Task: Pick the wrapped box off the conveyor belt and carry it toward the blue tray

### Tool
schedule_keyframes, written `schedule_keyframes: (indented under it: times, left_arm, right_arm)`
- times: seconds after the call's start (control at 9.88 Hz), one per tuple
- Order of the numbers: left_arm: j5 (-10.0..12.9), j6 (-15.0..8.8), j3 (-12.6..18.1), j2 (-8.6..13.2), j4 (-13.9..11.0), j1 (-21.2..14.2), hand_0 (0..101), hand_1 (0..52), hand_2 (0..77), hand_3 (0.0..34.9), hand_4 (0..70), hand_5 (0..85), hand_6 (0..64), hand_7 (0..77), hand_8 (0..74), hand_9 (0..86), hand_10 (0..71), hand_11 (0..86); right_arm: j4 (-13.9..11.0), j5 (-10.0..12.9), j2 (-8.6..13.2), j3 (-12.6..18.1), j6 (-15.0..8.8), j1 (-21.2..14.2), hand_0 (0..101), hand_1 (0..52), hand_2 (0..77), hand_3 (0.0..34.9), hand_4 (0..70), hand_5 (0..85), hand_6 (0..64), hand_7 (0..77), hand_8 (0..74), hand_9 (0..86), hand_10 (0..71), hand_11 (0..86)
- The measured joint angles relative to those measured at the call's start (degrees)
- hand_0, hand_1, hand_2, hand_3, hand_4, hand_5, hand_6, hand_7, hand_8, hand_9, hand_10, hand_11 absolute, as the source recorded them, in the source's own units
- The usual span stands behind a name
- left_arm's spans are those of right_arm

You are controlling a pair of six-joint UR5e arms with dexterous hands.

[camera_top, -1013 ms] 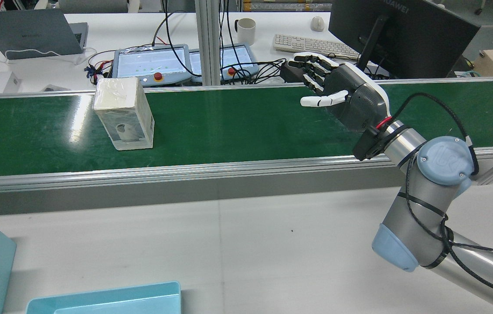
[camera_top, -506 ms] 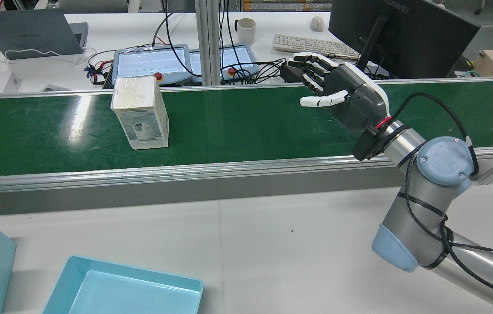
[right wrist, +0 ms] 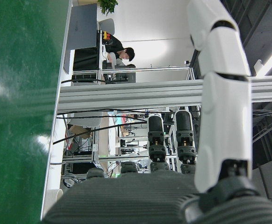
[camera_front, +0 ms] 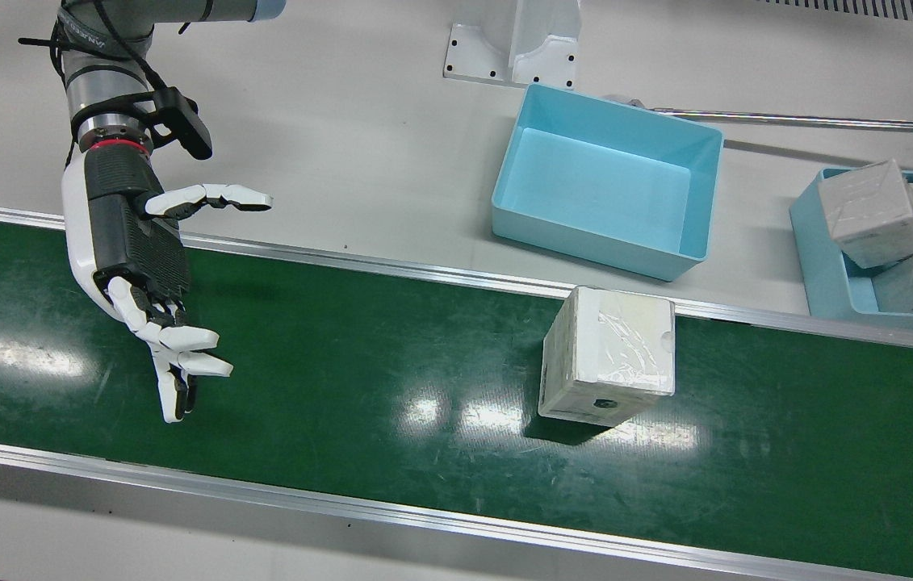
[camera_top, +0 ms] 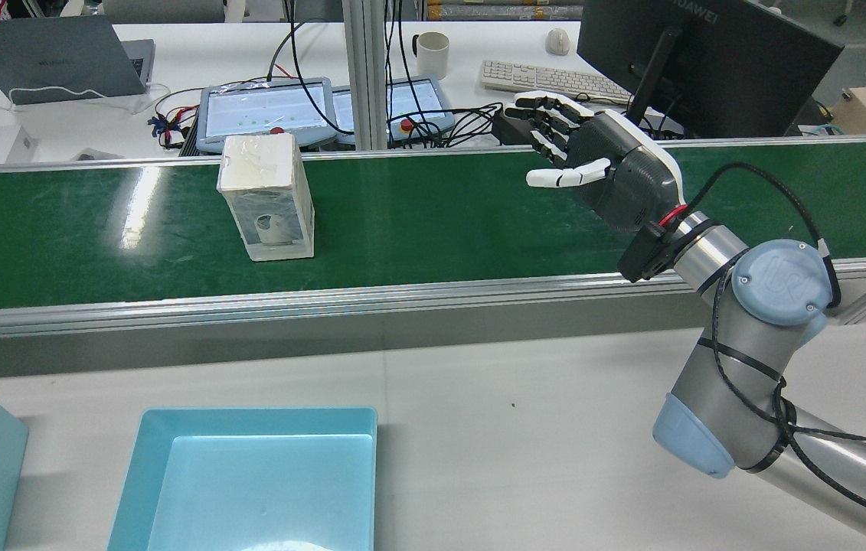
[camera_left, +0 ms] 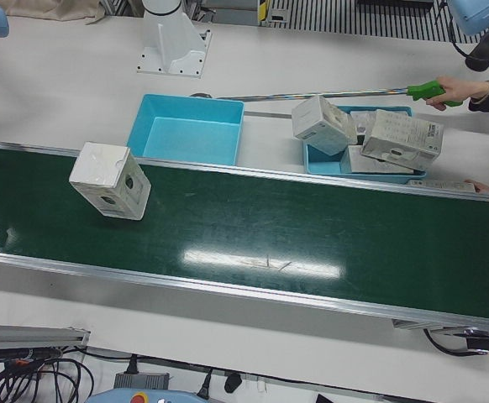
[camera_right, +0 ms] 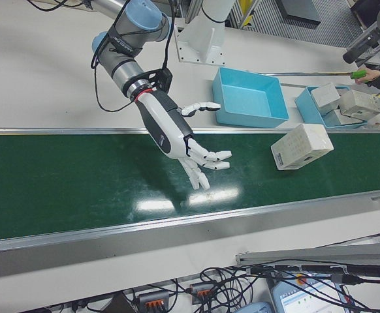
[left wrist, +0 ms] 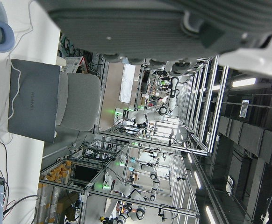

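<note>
The wrapped box (camera_front: 608, 355) stands on the green conveyor belt (camera_front: 343, 363), near the table-side rail; it also shows in the rear view (camera_top: 266, 197), the left-front view (camera_left: 110, 180) and the right-front view (camera_right: 301, 146). The empty blue tray (camera_front: 585, 246) sits on the white table just in front of the box, seen from the rear (camera_top: 256, 415). My right hand (camera_front: 141, 266) hovers open over the belt, fingers spread, well apart from the box (camera_top: 601, 168) (camera_right: 177, 134). Of my left hand only a dark edge (left wrist: 140, 23) shows in its own view.
A second blue tray (camera_front: 819, 266) holding several wrapped boxes sits beside the first (camera_left: 337, 170). A person's hand holds a green-handled reaching rod (camera_left: 429, 88) across the table. Aluminium rails (camera_front: 424, 278) border the belt. Desks with monitors lie beyond the belt.
The box has travelled along the belt toward my right hand. The empty blue tray has slid into the rear view on the table. My right hand has stayed still.
</note>
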Motion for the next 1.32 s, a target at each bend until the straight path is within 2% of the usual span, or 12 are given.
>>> schedule_keyframes:
  times: [0.2,0.41,0.61,0.91,1.32]
  left_arm:
    - [0.0,0.0,0.0,0.0,0.0,0.0,0,0.0,1.1,0.0,0.0,1.1,0.0,0.5,0.5,0.0,0.5,0.0]
    - [0.0,0.0,0.0,0.0,0.0,0.0,0,0.0,0.5,0.0,0.0,1.1,0.0,0.5,0.5,0.0,0.5,0.0]
    - [0.0,0.0,0.0,0.0,0.0,0.0,0,0.0,1.1,0.0,0.0,1.1,0.0,0.5,0.5,0.0,0.0,0.0]
    - [0.0,0.0,0.0,0.0,0.0,0.0,0,0.0,0.5,0.0,0.0,1.1,0.0,0.5,0.5,0.0,0.5,0.0]
    - [0.0,0.0,0.0,0.0,0.0,0.0,0,0.0,1.1,0.0,0.0,1.1,0.0,0.5,0.5,0.0,0.5,0.0]
  right_arm:
    - [-0.1,0.0,1.9,-1.9,-0.3,-0.6,49,16.4,20.2,11.7,13.6,28.4,4.9,22.4,0.0,4.4,0.0,1.1]
    - [-0.3,-0.1,3.7,-3.0,-0.5,-1.6,49,18.0,20.2,11.6,12.0,28.4,4.9,22.4,0.0,4.4,0.0,1.1]
    - [-0.6,-0.1,4.8,-3.4,-0.9,-2.6,49,17.5,20.2,13.1,12.0,26.2,4.4,22.4,0.0,4.4,0.0,1.1]
    - [-0.5,1.3,6.5,-4.9,-2.0,-4.4,49,17.5,20.2,14.2,10.9,27.3,4.9,22.4,0.0,2.7,0.0,1.1]
    - [-0.5,2.5,10.1,-8.9,-2.4,-6.1,49,19.1,22.4,14.2,9.3,27.8,3.3,21.3,0.0,2.7,0.0,1.1]
